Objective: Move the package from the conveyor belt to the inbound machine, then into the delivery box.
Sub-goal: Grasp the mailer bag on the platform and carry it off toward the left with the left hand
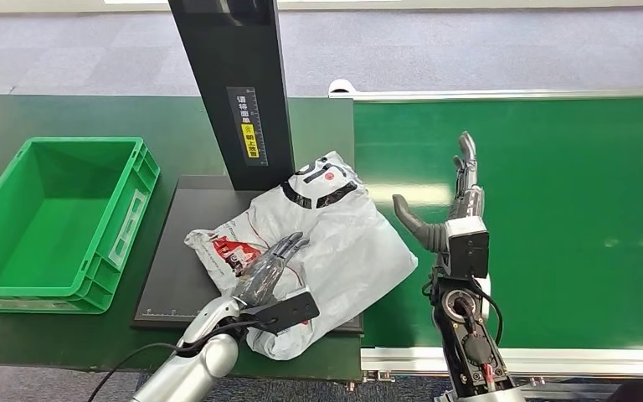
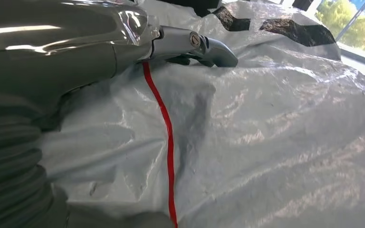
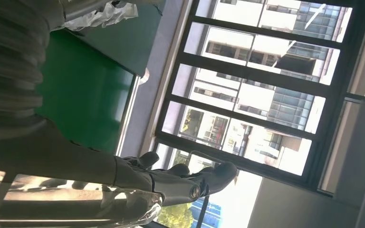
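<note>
One crinkled white plastic mailer bag [image 1: 318, 243], printed red and black, lies on the inbound machine's black platform [image 1: 180, 251]; left hand [image 1: 272, 266] rests flat atop it, right hand [image 1: 460, 197] hovers open over the green conveyor belt [image 1: 569, 218].

Open belt [image 1: 552, 209] around right hand [image 1: 460, 209]. Toward green box [image 1: 59, 222], low path over black platform [image 1: 172, 251] free; dark upright column [image 1: 234, 84] blocking behind package [image 1: 335, 243].

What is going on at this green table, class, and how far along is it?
The robot's left hand rests on a crumpled white plastic package lying on the black platform of the inbound machine. Its right hand hovers open over the green conveyor belt. The green plastic delivery box holds no package yet.
</note>
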Controlling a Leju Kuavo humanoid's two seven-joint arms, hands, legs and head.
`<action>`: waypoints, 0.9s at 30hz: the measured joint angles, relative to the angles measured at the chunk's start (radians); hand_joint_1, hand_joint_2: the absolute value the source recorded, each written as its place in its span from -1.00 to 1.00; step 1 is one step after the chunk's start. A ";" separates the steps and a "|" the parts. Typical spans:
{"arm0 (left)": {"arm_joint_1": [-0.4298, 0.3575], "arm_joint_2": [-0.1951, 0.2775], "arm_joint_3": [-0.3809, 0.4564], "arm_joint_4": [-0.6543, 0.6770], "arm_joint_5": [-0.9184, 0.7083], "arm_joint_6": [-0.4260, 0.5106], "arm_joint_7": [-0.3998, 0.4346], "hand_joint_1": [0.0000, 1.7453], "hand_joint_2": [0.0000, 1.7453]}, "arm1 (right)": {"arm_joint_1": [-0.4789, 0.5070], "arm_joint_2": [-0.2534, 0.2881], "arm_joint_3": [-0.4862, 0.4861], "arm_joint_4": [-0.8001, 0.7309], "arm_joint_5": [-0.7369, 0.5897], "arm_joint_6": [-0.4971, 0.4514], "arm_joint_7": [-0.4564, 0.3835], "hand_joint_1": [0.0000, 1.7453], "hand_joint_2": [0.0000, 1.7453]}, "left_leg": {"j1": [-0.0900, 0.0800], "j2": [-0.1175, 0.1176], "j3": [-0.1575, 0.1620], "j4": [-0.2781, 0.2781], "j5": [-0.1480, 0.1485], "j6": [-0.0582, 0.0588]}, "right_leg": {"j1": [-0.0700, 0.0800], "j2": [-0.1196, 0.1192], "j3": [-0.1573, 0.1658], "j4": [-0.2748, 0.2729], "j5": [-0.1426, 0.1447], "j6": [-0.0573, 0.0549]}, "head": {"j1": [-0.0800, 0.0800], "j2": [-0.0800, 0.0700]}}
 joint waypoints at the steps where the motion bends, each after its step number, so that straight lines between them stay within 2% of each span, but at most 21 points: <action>1: -0.001 -0.002 0.000 0.003 0.007 -0.014 -0.011 0.80 1.00 | 0.001 -0.001 -0.002 0.002 0.006 0.009 0.010 -1.00 1.00 | 0.000 0.000 0.000 0.000 0.000 0.000 | 0.000 0.000 0.000 0.000 0.000 0.000 | 0.000 0.000; 4: -0.003 -0.004 0.002 0.008 0.037 -0.051 -0.046 0.98 1.00 | 0.001 -0.005 -0.005 0.014 0.025 0.039 0.047 -1.00 1.00 | 0.000 0.000 0.000 0.000 0.000 0.000 | 0.000 0.000 0.000 0.000 0.000 0.000 | 0.000 0.000; 11: -0.003 -0.013 0.023 0.007 0.106 -0.055 -0.108 1.00 1.00 | -0.007 -0.009 -0.011 0.085 0.020 0.136 0.118 -1.00 1.00 | 0.000 0.000 0.000 0.000 0.000 0.000 | 0.000 0.000 0.000 0.000 0.000 0.000 | 0.000 0.000; 18: 0.009 -0.020 0.058 -0.022 0.207 0.009 -0.212 1.00 1.00 | -0.029 -0.013 -0.036 0.163 -0.015 0.256 0.181 -1.00 1.00 | 0.000 0.000 0.000 0.000 0.000 0.000 | 0.000 0.000 0.000 0.000 0.000 0.000 | 0.000 0.000; 27: 0.054 -0.028 0.105 -0.148 0.374 0.108 -0.386 1.00 1.00 | -0.051 -0.018 -0.056 0.231 -0.032 0.315 0.172 -1.00 1.00 | 0.000 0.000 -0.001 0.000 0.000 0.000 | 0.000 0.000 0.000 0.000 0.000 0.000 | 0.000 0.000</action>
